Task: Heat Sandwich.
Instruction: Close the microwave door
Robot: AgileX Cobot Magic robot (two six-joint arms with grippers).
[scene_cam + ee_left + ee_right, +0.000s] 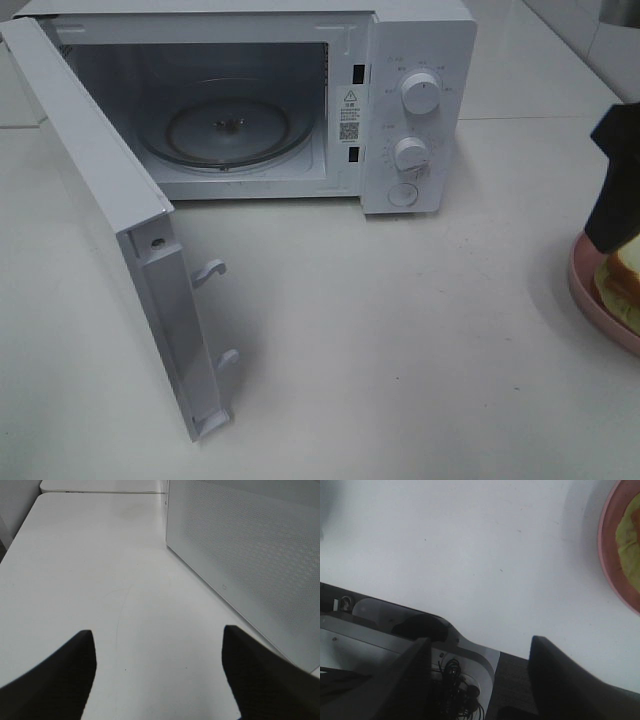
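The sandwich [622, 280] lies on a round pink plate [590, 290] at the table's right edge, cut off by the frame. My right gripper [612, 235] hangs well above the table, off to the side of the plate, and hides some of the bread. In the right wrist view its fingers [480, 645] stand open and empty over bare table, with the plate rim [607, 545] and the green filling [629, 540] off to one side. My left gripper [157, 632] is open and empty, low over the table beside the microwave door's perforated face [250, 565]. It does not show in the high view.
The white microwave [420, 60] stands at the back with its door [90, 200] swung wide toward the front left. A glass turntable [230, 125] lies in the cavity. Two knobs [420, 92] sit on its right panel. The table edge and cables [455, 690] show below my right gripper.
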